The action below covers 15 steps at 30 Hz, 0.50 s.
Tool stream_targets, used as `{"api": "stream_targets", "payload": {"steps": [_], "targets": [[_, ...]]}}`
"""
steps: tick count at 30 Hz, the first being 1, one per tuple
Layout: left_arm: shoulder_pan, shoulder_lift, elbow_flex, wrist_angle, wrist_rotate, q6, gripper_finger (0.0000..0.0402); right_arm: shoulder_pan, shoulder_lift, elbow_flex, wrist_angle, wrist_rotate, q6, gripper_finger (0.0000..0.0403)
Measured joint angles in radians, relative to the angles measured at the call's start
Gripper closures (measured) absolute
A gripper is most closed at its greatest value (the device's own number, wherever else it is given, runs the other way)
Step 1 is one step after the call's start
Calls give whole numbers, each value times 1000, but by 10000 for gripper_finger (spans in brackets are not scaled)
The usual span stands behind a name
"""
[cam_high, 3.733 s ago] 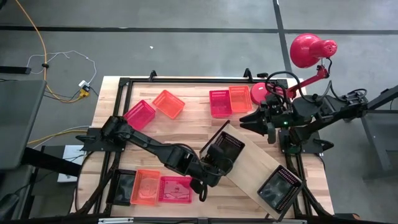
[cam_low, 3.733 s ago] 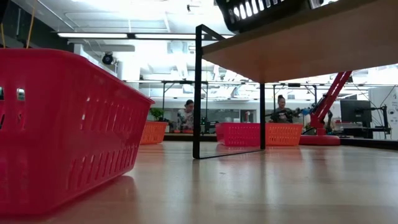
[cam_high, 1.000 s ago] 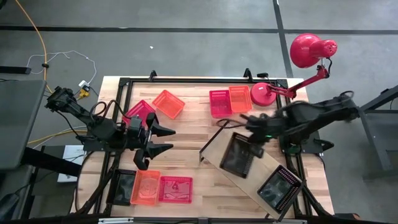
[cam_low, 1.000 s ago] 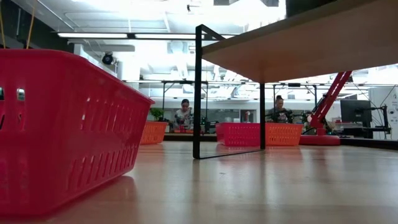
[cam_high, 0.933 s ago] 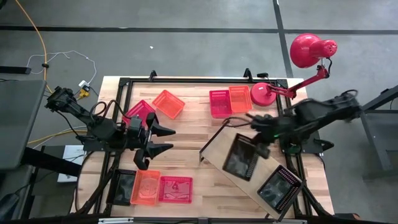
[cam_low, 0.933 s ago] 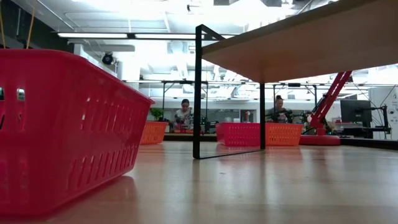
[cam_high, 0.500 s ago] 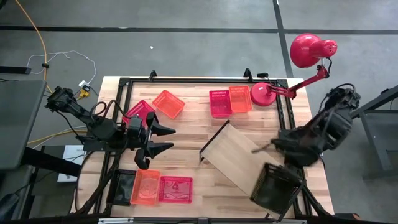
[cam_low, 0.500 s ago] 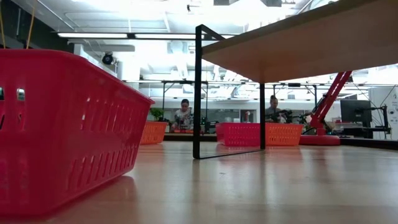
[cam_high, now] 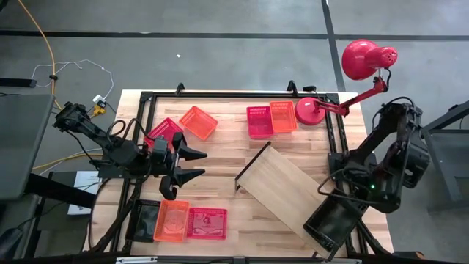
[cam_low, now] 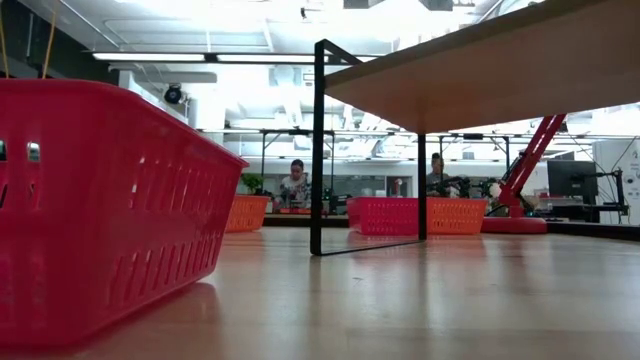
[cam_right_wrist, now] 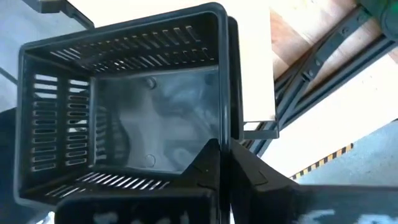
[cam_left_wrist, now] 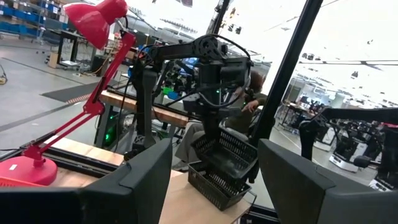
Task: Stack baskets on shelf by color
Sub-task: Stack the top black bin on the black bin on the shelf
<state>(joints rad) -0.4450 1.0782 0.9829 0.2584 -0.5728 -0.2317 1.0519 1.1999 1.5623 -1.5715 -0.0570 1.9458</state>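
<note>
Black basket [cam_right_wrist: 124,106] rim pinched in right claw [cam_right_wrist: 219,155] (hidden overhead); left claw [cam_high: 192,164] spread.

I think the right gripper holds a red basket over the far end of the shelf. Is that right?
Not quite: the basket in the right gripper is black, not red. The right wrist view shows its dark mesh walls pinched in the shut fingers, over the shelf end.

hidden: lower black basket [cam_high: 322,233] | under: held black basket [cam_high: 333,218]
</note>
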Motion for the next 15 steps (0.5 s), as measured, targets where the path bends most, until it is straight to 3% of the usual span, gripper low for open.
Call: {"api": "stream_targets", "payload": {"steps": [15], "targets": [[0, 0, 0, -8, 0, 0, 176, 5, 122, -1, 0, 71, 10, 403]]}}
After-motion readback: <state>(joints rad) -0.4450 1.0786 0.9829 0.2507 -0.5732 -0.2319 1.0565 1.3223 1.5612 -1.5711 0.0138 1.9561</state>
